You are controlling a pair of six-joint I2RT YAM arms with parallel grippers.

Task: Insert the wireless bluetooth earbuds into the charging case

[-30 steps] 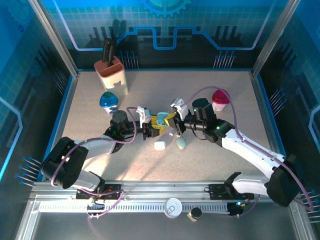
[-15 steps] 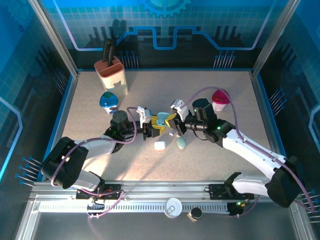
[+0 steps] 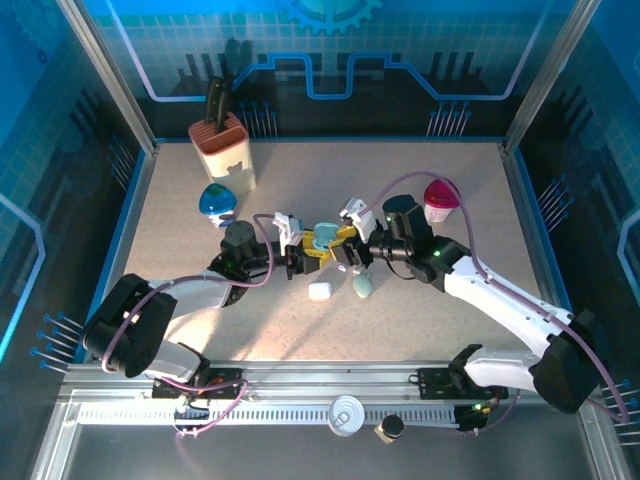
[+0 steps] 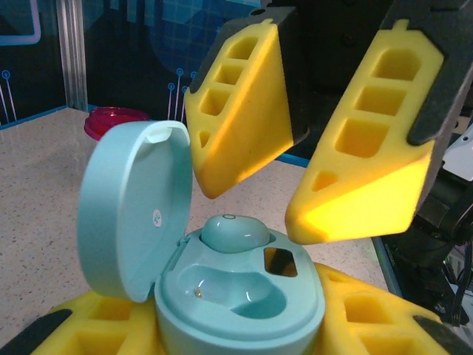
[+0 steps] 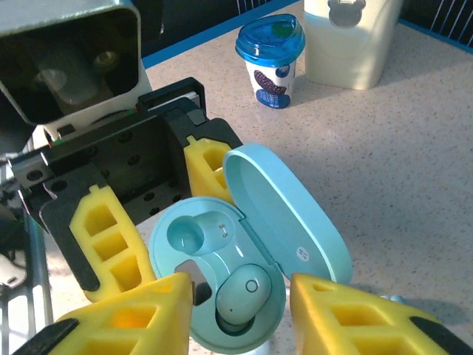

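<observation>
Glossy mint charging case (image 4: 238,299), lid up, is pinched by the left gripper (image 3: 303,257) mid counter (image 3: 420,310), well off every edge. One rounded earbud (image 4: 235,233) is seated inside; right gripper (image 4: 262,209) is spread just above.

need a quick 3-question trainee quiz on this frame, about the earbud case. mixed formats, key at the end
1. True or false: the lid of the charging case stands open.
2. Multiple choice: how many earbuds sit in the case's slots? A) none B) one C) two
3. Fill in: the case is clamped by the ___ gripper, while the right gripper hangs over it with its jaws apart.

Key
1. True.
2. B; the other slot is empty.
3. Left: the left gripper grips the case base from both sides.
</observation>
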